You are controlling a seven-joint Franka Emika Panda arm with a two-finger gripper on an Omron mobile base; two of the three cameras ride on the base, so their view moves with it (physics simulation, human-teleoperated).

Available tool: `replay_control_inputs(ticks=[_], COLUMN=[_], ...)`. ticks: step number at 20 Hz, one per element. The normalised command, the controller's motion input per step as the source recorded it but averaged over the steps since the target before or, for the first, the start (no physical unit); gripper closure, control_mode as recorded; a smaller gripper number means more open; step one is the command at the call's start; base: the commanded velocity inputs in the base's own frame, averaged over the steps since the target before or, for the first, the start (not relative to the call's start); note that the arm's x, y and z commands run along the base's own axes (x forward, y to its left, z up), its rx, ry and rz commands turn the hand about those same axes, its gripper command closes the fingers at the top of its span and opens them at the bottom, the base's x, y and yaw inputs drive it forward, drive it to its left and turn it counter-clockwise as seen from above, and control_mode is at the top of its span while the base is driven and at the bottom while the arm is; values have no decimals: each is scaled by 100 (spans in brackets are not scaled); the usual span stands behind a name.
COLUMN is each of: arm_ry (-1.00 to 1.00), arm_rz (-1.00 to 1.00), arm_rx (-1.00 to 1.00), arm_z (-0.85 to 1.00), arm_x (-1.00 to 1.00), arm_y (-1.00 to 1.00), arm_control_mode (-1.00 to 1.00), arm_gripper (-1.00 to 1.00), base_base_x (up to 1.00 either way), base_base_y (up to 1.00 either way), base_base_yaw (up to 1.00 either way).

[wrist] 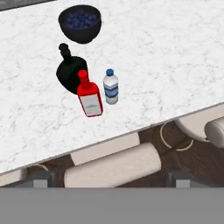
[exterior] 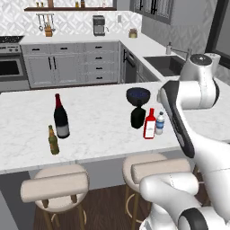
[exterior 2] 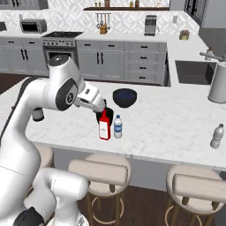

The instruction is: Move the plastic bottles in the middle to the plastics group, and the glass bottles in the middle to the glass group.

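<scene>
Hiding behind the red bottle (wrist: 89, 98), black bottle (wrist: 70, 72) partly covered

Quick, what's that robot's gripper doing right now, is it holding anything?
Gripper: open, holding nothing, hovering off the counter edge short of the red bottle.

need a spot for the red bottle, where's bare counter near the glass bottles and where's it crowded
Bare marble lies between the wine bottle with its beer bottle and the middle cluster. It is crowded in the middle: red bottle, black bottle and small plastic bottle stand close together, the bowl just behind.
</scene>
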Motion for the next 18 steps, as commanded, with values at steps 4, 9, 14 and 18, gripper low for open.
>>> replay_control_inputs(ticks=[4, 9, 14, 18], arm_ry=[0, -1, 0, 0], arm_rz=[-11, 2, 9, 18], arm_rx=[0, 0, 0, 0], arm_z=[-3, -24, -53, -54], arm_x=[36, 61, 68, 38], arm_y=[-26, 13, 21, 34], arm_control_mode=[-100, -100, -100, -100], arm_gripper=[-100, -100, -100, -100], base_base_x=[0, 0, 0, 0], base_base_y=[0, 0, 0, 0], base_base_yaw=[0, 0, 0, 0])
